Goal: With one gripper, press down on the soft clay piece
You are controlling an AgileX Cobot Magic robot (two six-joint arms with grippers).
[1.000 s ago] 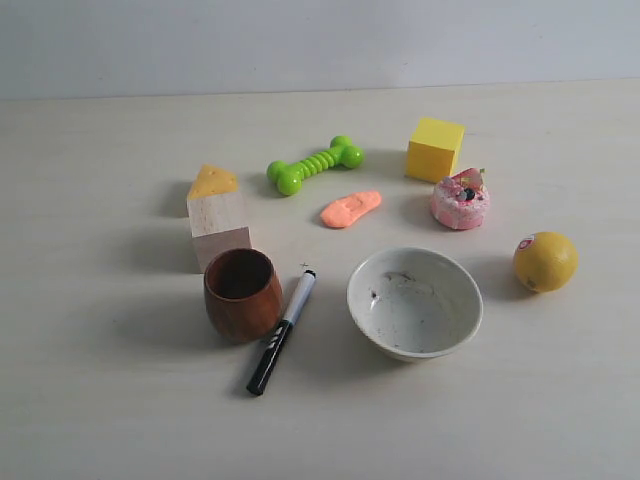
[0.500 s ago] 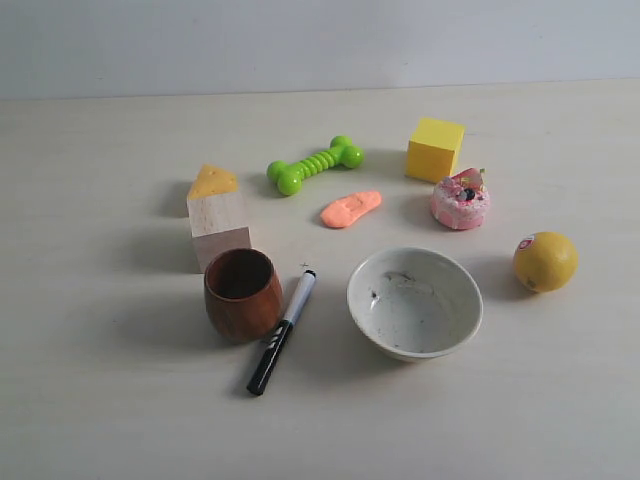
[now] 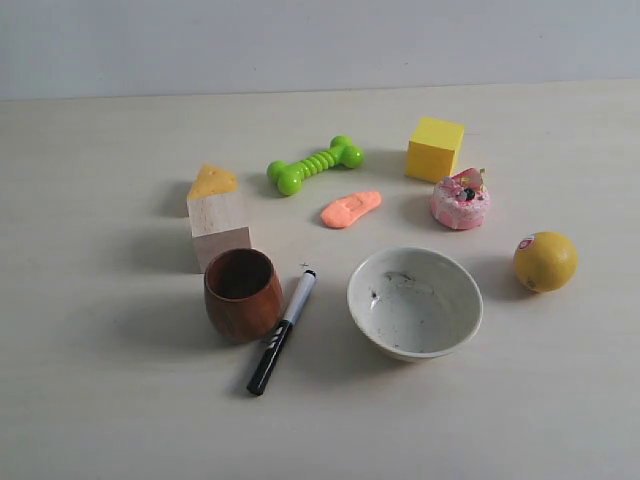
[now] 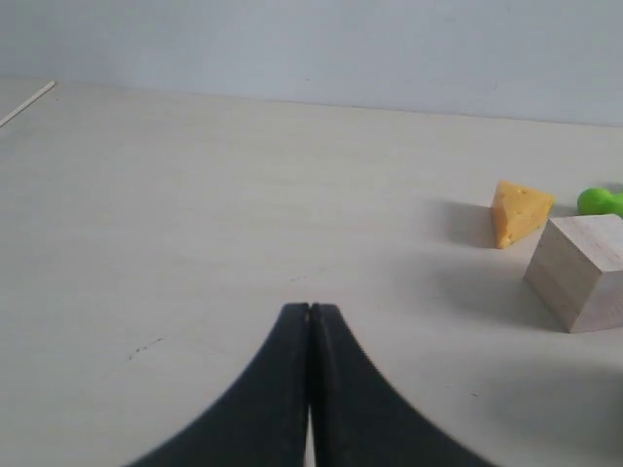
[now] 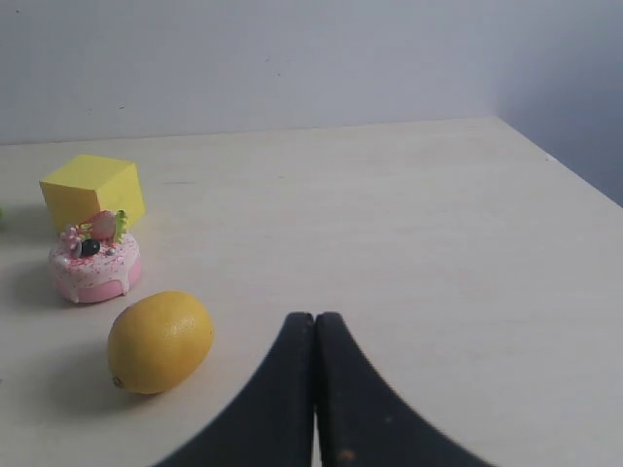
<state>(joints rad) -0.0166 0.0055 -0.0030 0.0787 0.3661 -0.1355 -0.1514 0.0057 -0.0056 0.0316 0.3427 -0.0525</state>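
You'll find the flat salmon-orange clay piece (image 3: pixel 351 209) lying on the pale tabletop (image 3: pixel 100 400) inside the ring of objects, close to the green ribbed bone toy (image 3: pixel 315 164) behind it but not touching it. A strip of bare table separates it from the pink round cake (image 3: pixel 460 200) on its right and from the white ceramic bowl (image 3: pixel 400 345) in front. The yellow foam cube (image 3: pixel 435 149) sits well apart, towards the far edge where table meets wall. Your left gripper (image 4: pixel 310 311) has its black fingers pressed together with nothing between them, wide bare table ahead, the yellow cheese wedge (image 4: pixel 519 212) and the pale wooden block (image 4: pixel 582 270) beyond. Your right gripper (image 5: pixel 314 319) is likewise pinched closed on nothing, the yellow lemon (image 5: pixel 161 341) near it, and the table's side edge (image 5: pixel 555 163) shows on its far side
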